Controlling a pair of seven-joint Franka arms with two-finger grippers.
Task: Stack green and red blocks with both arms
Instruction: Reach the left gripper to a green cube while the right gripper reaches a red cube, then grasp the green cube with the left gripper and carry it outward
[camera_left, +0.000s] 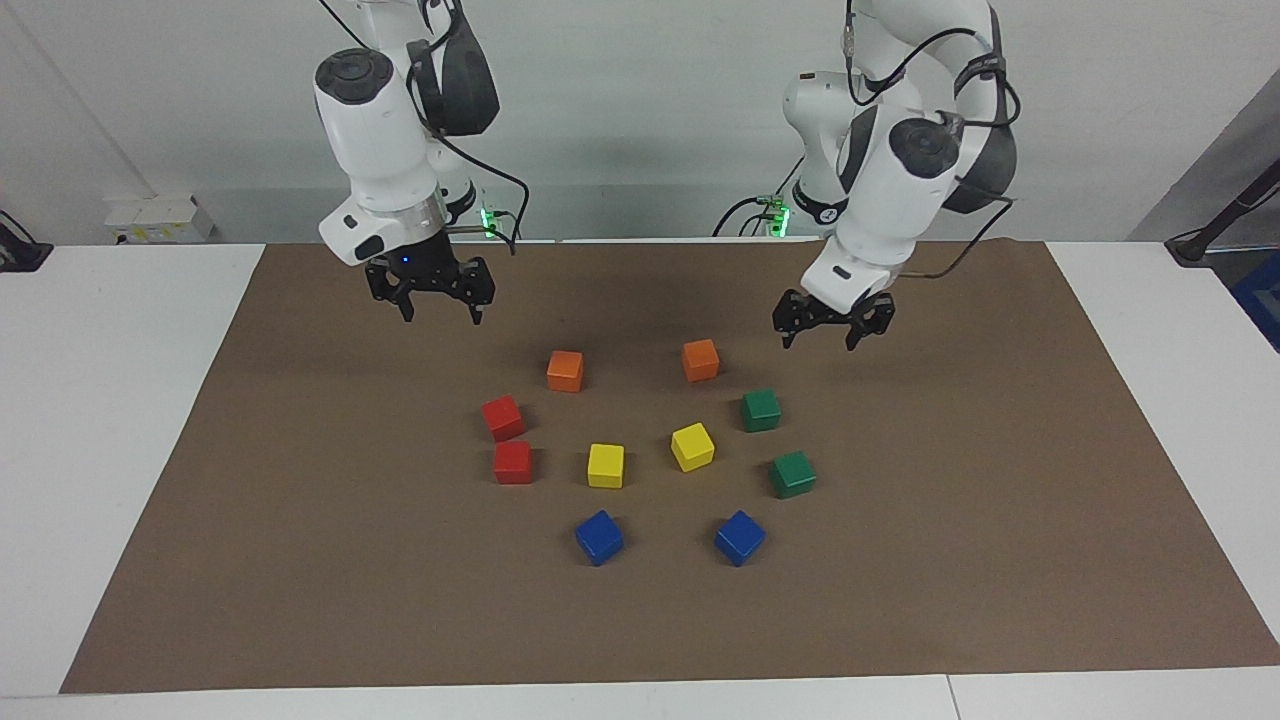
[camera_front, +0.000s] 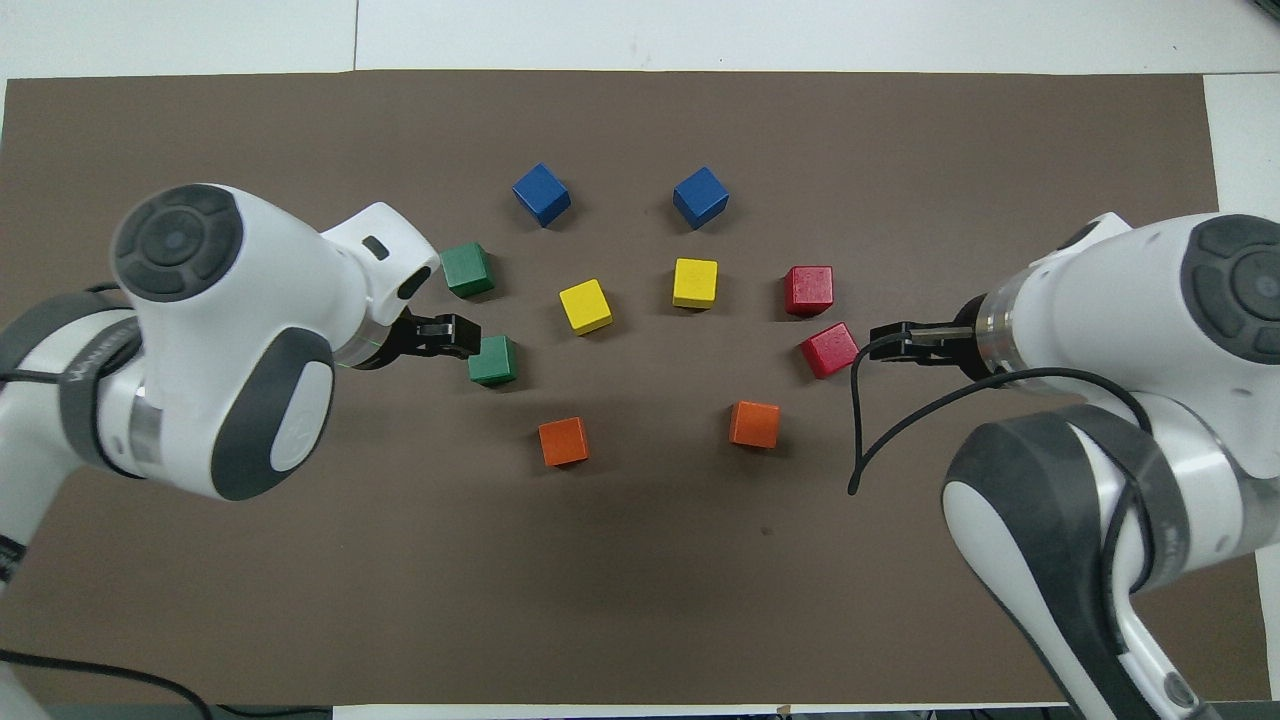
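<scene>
Ten cubes dot one brown mat (camera_left: 300, 560).

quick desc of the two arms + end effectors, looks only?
Both arms: glossy white shells, dark grey joint caps and pads, loose black cables. Left end effector and right end effector: small, black, two-fingered. Green lights glow at both bases.

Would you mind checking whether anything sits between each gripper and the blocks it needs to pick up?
Nothing visible does. The left gripper hangs open above the mat near the green blocks; the right gripper, also open, near the red blocks.
</scene>
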